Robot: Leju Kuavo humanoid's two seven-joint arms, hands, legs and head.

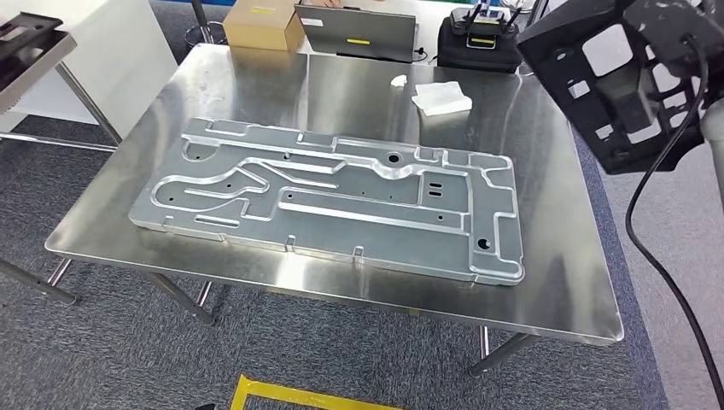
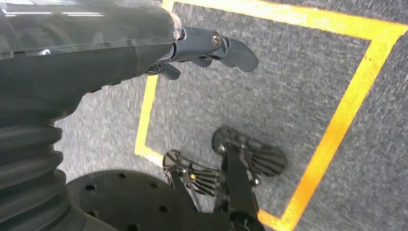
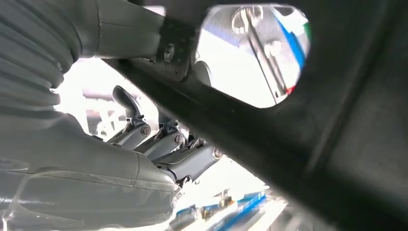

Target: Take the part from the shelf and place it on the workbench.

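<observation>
The part is a black plastic frame with several cut-outs, held up in the air above the far right corner of the steel workbench. My right hand grips it; its dark fingers lie along a bar of the black frame, which crosses close in front of the wrist camera. In the head view that hand is a dark shape at the part's upper edge. My left hand hangs over grey carpet, fingers loosely apart, holding nothing.
A large machined aluminium plate covers the middle of the workbench. A white cloth lies behind it. A cardboard box, a grey laptop and a black case stand beyond. A black cable hangs at right.
</observation>
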